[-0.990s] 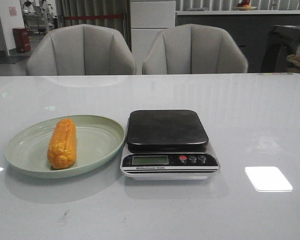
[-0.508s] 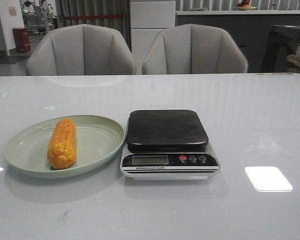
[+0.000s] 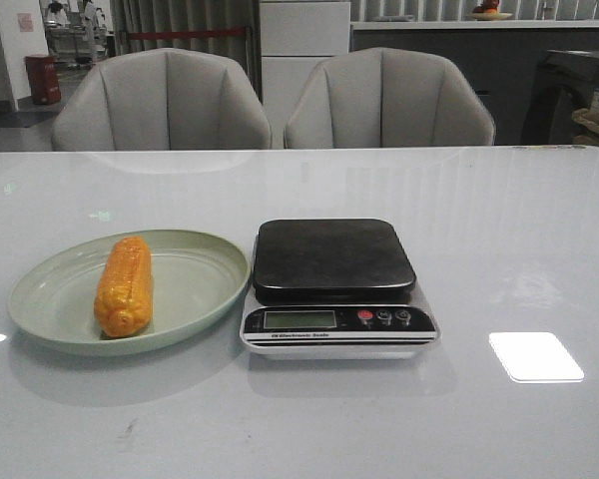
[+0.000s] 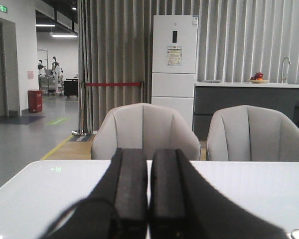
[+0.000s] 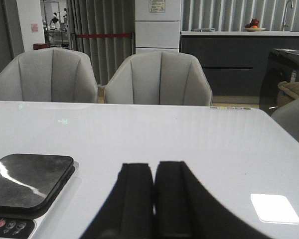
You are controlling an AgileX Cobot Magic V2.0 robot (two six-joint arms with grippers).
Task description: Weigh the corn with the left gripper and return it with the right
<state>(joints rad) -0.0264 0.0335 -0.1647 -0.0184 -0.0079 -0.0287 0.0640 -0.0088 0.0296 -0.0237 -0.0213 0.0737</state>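
Note:
The orange-yellow corn [image 3: 124, 285] lies lengthwise in a pale green plate [image 3: 195, 282] at the table's front left. Right of the plate stands the scale [image 3: 335, 287] with a bare black platform and a display strip in front; its platform also shows in the right wrist view [image 5: 27, 180]. Neither gripper shows in the front view. In the left wrist view my left gripper [image 4: 149, 152] is shut and empty above the white table, with no corn in that view. In the right wrist view my right gripper [image 5: 154, 165] is shut and empty, to the right of the scale.
Two grey chairs [image 3: 162, 102] stand behind the table's far edge. A bright light patch [image 3: 535, 356] lies on the glossy tabletop to the right of the scale. A dark counter and cabinets are in the background.

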